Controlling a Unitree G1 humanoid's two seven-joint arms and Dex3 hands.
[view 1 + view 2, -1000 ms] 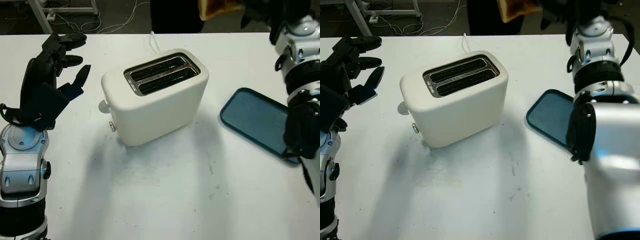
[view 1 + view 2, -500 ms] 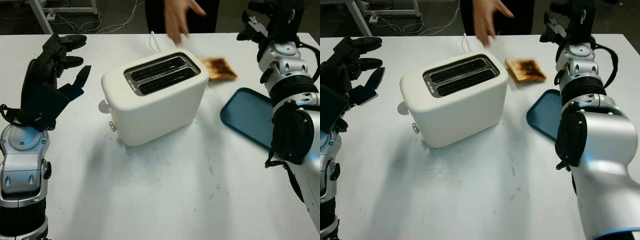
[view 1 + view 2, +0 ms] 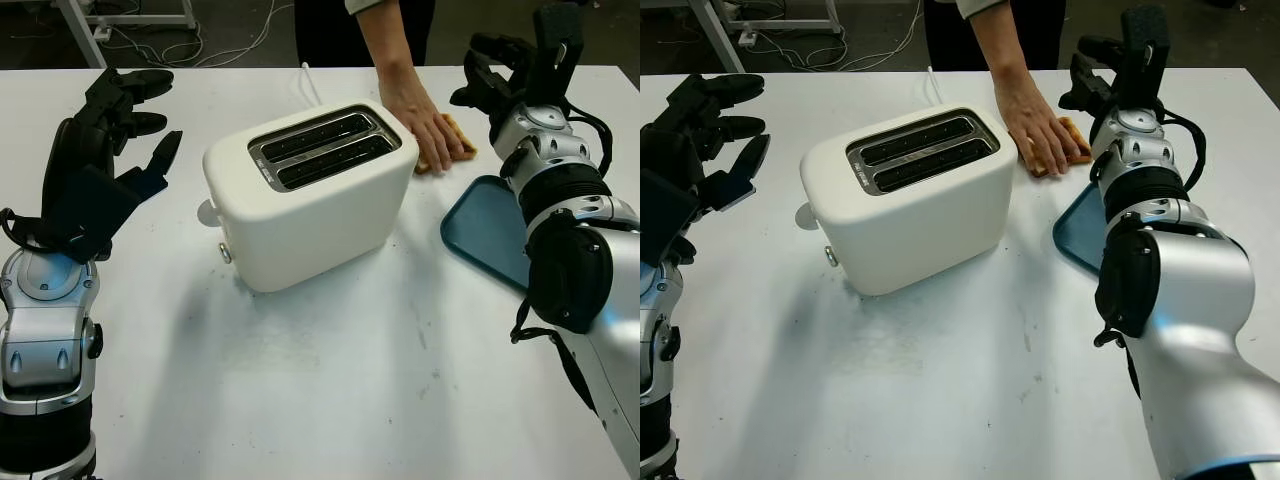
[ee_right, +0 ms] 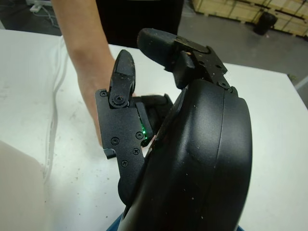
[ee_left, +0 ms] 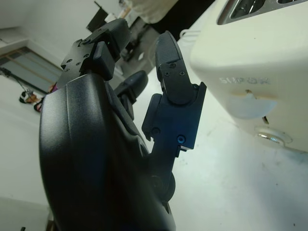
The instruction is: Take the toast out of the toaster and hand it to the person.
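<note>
Beyond the white table (image 3: pixel 300 400), a dark floor (image 3: pixel 240 40) strewn with loose cables (image 3: pixel 150 45), a white metal frame's legs (image 3: pixel 85 22) at the far left, and wooden pallets (image 4: pixel 231 9) farther off.

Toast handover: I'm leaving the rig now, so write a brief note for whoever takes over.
Left hand: open, raised left of the toaster, holding nothing.
Right hand: open, raised at the table's far right, above the blue tray, holding nothing.
Toast: on the table right of the toaster, under the person's hand.
Toaster slots look empty.
Done: toast is out and with the person.
Left: probably nothing but parking the arms.
</note>
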